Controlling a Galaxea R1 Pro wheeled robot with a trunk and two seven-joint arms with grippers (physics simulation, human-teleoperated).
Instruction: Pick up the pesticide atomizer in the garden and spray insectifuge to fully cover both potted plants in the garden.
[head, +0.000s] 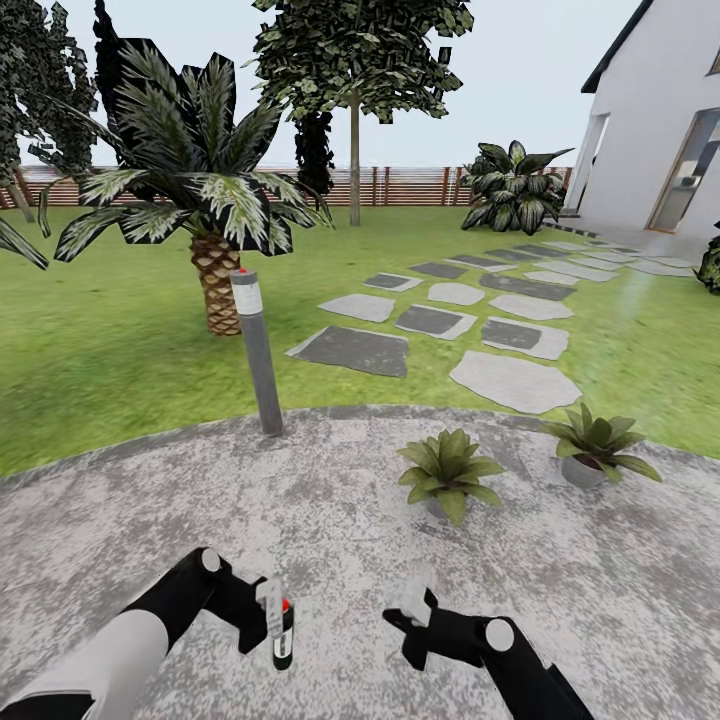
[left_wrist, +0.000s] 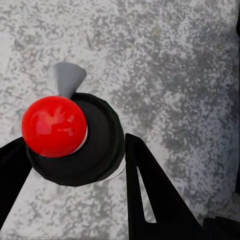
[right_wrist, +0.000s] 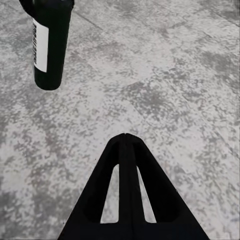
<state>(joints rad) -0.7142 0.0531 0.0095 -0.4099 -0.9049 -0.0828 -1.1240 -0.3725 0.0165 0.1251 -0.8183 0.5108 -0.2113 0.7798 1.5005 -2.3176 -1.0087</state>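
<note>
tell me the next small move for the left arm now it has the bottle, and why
Probably carry the pesticide atomizer forward toward the nearer potted plant. The left claw is shut on the bottle, held upright above the patio, and both plants sit well ahead and to the right, likely too far for spray to cover their leaves. The right claw is shut and holds nothing.

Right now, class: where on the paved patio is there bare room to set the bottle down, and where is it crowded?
Bare paving lies between the grey post and the nearer potted plant, and ahead of the left gripper holding the pesticide atomizer. It is crowded at the far right, where both potted plants stand close.
</note>
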